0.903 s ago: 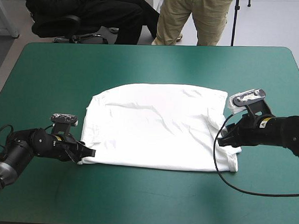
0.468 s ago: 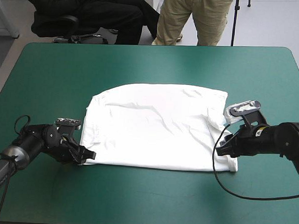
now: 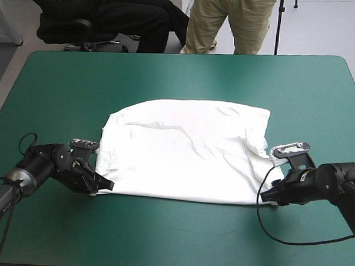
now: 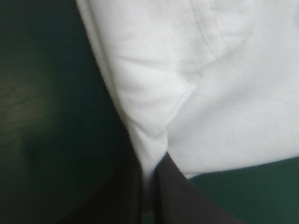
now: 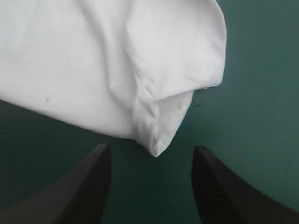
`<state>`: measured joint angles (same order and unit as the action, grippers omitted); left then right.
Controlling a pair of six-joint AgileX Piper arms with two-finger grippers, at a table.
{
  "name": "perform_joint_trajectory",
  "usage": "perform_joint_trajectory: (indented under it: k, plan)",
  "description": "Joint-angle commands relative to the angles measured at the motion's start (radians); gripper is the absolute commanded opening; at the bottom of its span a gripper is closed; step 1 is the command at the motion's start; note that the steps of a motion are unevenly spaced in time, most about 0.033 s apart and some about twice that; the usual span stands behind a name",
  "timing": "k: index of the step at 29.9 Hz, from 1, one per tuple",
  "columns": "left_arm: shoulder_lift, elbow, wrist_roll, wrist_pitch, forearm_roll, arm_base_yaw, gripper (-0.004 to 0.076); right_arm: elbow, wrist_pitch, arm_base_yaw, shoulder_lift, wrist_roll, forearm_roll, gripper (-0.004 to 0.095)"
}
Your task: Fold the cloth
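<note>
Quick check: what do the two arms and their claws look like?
The left arm and right arm are black, built of rounded jointed segments. The left claw and right claw each end in two broad black fingers shaped like curved fins, finely ridged along the inner edge.

No lettering, label, brand or number is legible on the T-shirt (image 3: 183, 148) or teal-green cover (image 3: 168, 73).

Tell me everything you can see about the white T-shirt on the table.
The T-shirt is white, soft, lightly wrinkled fabric. It lies spread flat mid-table on the teal-green cover, with a hemmed sleeve at the right end. The left hand is shut on its near left corner. The right hand stands open, with the near right corner just ahead of it, not gripped.
</note>
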<state>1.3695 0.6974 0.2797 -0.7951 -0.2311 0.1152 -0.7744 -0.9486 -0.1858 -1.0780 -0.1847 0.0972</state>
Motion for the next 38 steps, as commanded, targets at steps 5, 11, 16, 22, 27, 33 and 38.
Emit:
perform_joint_trajectory:
  k: [5, 11, 16, 22, 27, 33, 38]
  plan:
    - [0.011, -0.004, 0.006, -0.003, -0.024, 0.005, -0.0017, 0.044, 0.078, 0.004, -0.024, 0.007, 0.018, 0.0496]
    - [0.011, -0.004, 0.008, -0.003, -0.024, 0.005, -0.0017, 0.08, 0.146, 0.004, -0.108, 0.011, 0.021, 0.0454]
    - [0.011, -0.004, 0.01, -0.003, -0.02, 0.005, -0.0017, 0.08, 0.157, 0.004, -0.175, -0.003, 0.021, 0.0259]
    - [0.011, -0.004, 0.01, -0.003, 0.001, 0.005, -0.0017, 0.08, 0.124, 0.004, -0.187, -0.034, 0.006, -0.0012]
    - [0.001, -0.004, 0.01, -0.009, 0.001, 0.005, -0.0017, 0.081, 0.071, 0.004, -0.174, -0.013, -0.029, -0.0013]
    - [-0.078, -0.004, 0.001, -0.079, 0.022, 0.005, -0.0017, 0.082, -0.024, 0.004, -0.061, 0.0, -0.031, -0.0013]
    - [-0.216, 0.022, -0.018, -0.126, 0.037, 0.005, -0.0017, 0.08, -0.087, 0.004, 0.076, 0.012, -0.019, -0.0013]
